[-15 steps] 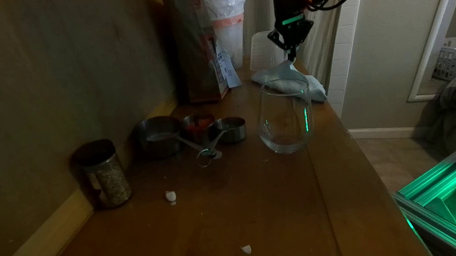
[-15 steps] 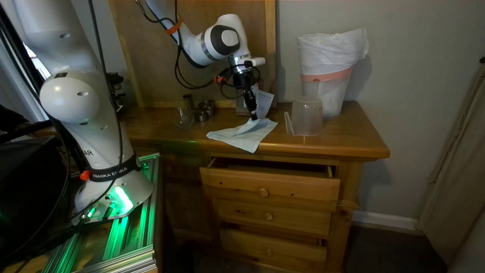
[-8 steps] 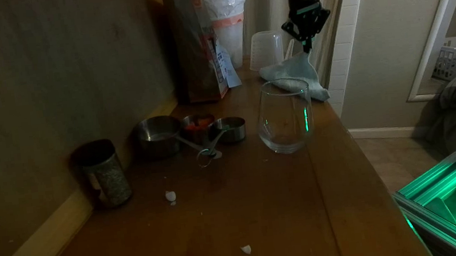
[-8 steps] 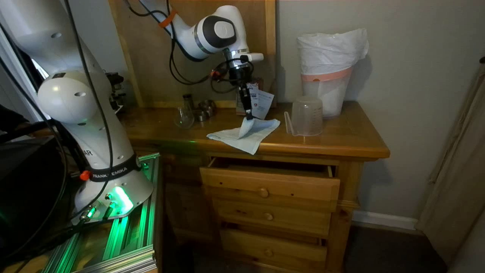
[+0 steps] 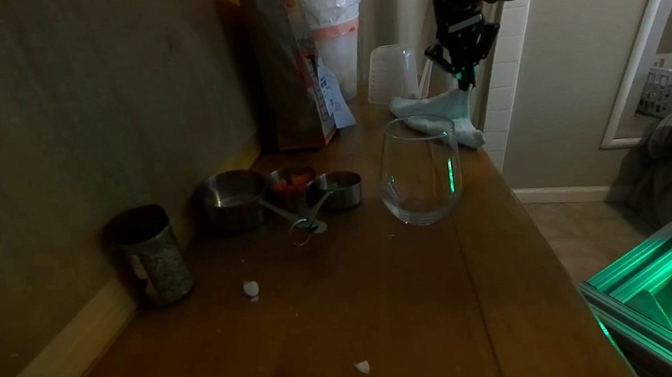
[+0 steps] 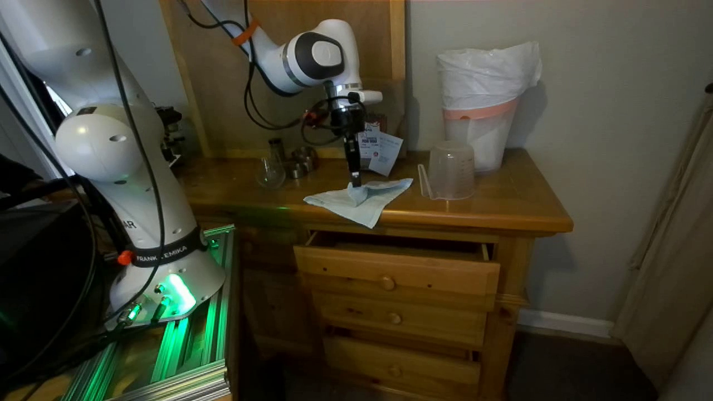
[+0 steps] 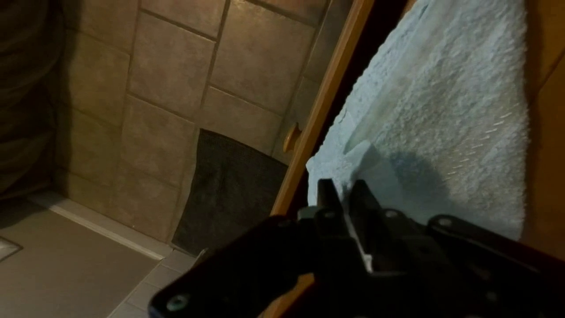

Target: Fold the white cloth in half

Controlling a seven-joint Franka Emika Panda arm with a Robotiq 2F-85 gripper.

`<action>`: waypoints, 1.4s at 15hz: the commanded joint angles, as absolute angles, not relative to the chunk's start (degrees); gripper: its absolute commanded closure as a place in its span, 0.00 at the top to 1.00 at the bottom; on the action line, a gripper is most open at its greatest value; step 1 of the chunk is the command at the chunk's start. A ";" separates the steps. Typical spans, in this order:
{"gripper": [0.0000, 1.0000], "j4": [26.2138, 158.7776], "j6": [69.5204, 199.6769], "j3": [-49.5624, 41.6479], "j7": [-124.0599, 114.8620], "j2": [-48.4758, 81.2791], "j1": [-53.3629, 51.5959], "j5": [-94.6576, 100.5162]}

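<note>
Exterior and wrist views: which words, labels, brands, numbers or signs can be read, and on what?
"FRANK… EMIKA", partly covered: black band around the white robot base.
"AR", perhaps incomplete: the same base.
"FOR YOU": white printed sheet by the tall dark bag.
Too small or blurred: other print on the sheet and bag, the slanted white slip, markings on the clear plastic measuring cup.
Wrist view: none.

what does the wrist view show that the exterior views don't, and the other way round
Only the wrist view: close detail of the cloth, its fluffy pile and a row of pale dashes.
Only the exterior views: the glass, measuring cups, jar, jug and bin.
All share the gripper closed on part of the cloth, and the table. A drawer shows in the wrist view and in an exterior view.
</note>
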State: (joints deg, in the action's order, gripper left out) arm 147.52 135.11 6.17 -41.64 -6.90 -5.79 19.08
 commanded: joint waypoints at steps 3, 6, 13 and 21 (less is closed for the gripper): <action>0.60 147.75 139.56 8.74 -41.63 -7.75 -6.05 19.25; 0.81 147.19 143.04 10.45 -42.18 -7.06 -6.42 19.76; 0.26 146.72 143.16 10.97 -44.41 -5.97 -4.41 24.81; 0.58 147.36 139.27 8.88 -49.18 -4.76 -1.27 32.51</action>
